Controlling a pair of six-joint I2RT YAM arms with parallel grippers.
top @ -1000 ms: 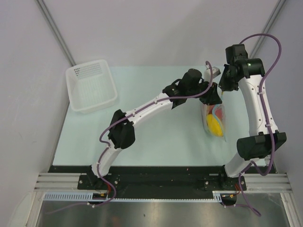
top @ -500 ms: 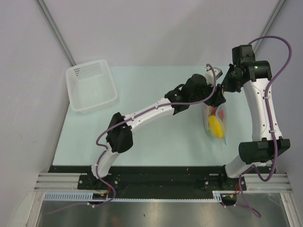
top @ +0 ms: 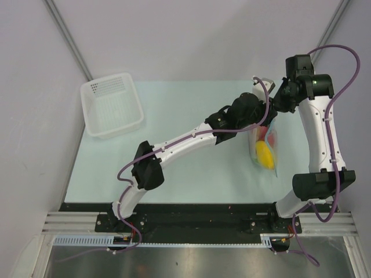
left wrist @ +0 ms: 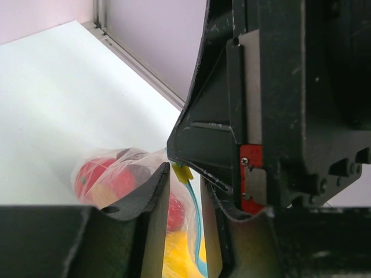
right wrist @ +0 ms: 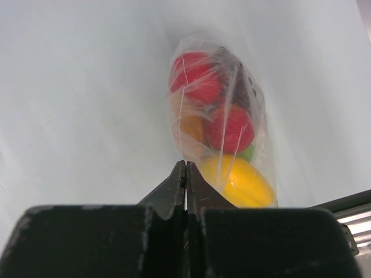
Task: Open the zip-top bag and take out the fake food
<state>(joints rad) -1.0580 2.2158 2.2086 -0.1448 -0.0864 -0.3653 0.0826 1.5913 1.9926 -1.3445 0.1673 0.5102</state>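
Observation:
The zip-top bag [right wrist: 217,116] is clear and crinkly, and it hangs from my right gripper [right wrist: 185,165], which is shut on its top edge. The fake food fills it: red fruits [right wrist: 232,127], a yellow piece [right wrist: 237,182], a bit of green [right wrist: 248,153] and a dark piece [right wrist: 240,92]. My left gripper [left wrist: 184,200] is at the bag's mouth, close under the right gripper. Its jaws stand apart around the blue zip strip [left wrist: 198,237] and a yellow tab [left wrist: 182,172]. In the top view the bag [top: 264,147] is at the table's right, below both grippers.
A white perforated basket [top: 111,104] stands at the table's far left corner. The right arm's wrist body [left wrist: 290,104] looms close against the left gripper. The back wall's base rail [left wrist: 139,63] runs just behind the bag.
My left arm has risen a little, keeping its gripper at the bag's mouth beside the right gripper. The right wrist shifted slightly right. The bag stays held.

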